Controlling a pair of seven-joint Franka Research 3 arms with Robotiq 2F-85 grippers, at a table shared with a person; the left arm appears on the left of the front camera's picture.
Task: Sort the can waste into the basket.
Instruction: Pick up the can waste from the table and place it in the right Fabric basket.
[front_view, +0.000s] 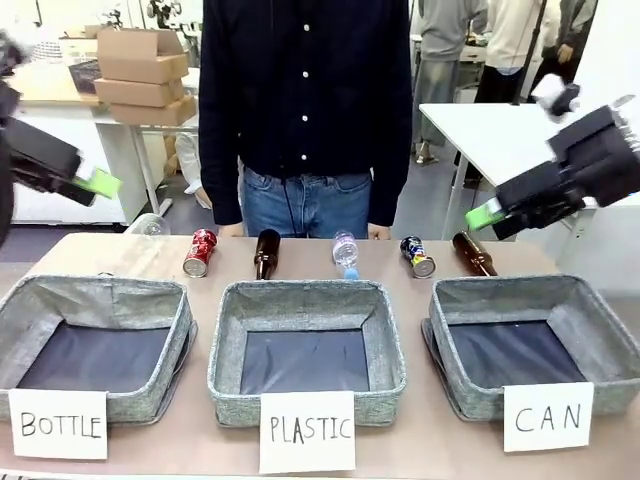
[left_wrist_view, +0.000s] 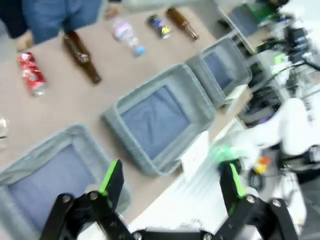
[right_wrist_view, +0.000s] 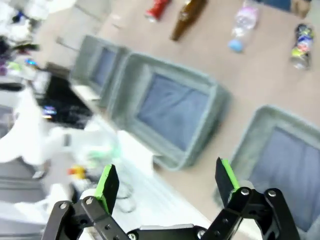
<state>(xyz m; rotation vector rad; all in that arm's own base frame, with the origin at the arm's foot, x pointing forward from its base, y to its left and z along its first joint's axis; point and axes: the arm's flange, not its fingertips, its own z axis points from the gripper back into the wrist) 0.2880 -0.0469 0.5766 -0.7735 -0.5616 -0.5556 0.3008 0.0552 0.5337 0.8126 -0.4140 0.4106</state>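
Note:
Two crushed cans lie along the table's far edge in front of the person: a red can (front_view: 200, 252) (left_wrist_view: 31, 73) (right_wrist_view: 156, 8) at the left and a dark blue can (front_view: 418, 257) (left_wrist_view: 159, 25) (right_wrist_view: 301, 45) right of centre. The grey basket (front_view: 590, 310) (left_wrist_view: 235, 62) (right_wrist_view: 260, 122) behind the "CAN" card (front_view: 547, 417) stands at the front right with nothing in it. My left gripper (front_view: 100, 184) (left_wrist_view: 172, 187) hangs open, high at the far left. My right gripper (front_view: 485, 213) (right_wrist_view: 167, 182) hangs open, high above the table's right end. Neither holds anything.
Between the cans lie a brown glass bottle (front_view: 266, 254) (front_view: 473, 254) and a clear plastic bottle (front_view: 344, 252); a second brown bottle lies right of the cans; another clear bottle (front_view: 148, 226) lies far left. Like bins carded "BOTTLE" (front_view: 25, 300) and "PLASTIC" (front_view: 225, 340) stand left and centre. A person (front_view: 305, 110) stands at the far side.

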